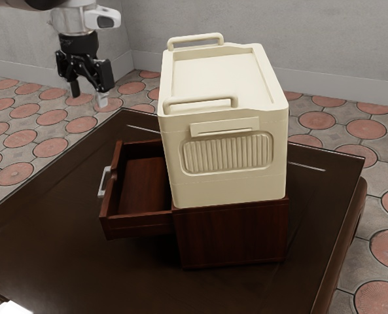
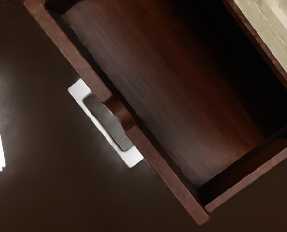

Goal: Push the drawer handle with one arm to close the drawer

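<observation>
Inside the exterior view's upper-left edge of the table [image 1: 56,190], the drawer [image 1: 138,224] stood open, handle [image 1: 103,182] outward, while the empty gripper [image 1: 88,96] hung higher, fingers apart, its approach seemingly underway, likely needing a descent outside the handle before pushing.

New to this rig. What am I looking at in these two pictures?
One robot arm on a simulated table setup. The exterior view is taken from across the table, facing the arm; the wrist view comes from a camera on the arm's hand, looking down at the drawer.

On the dark table stands a reddish-brown wooden cabinet with a cream box on top. Its drawer is pulled out toward the exterior view's left, with a silver handle on the front.

The black two-finger gripper hangs in the air, fingers apart, holding nothing. The job is to push that handle and close the drawer.
</observation>
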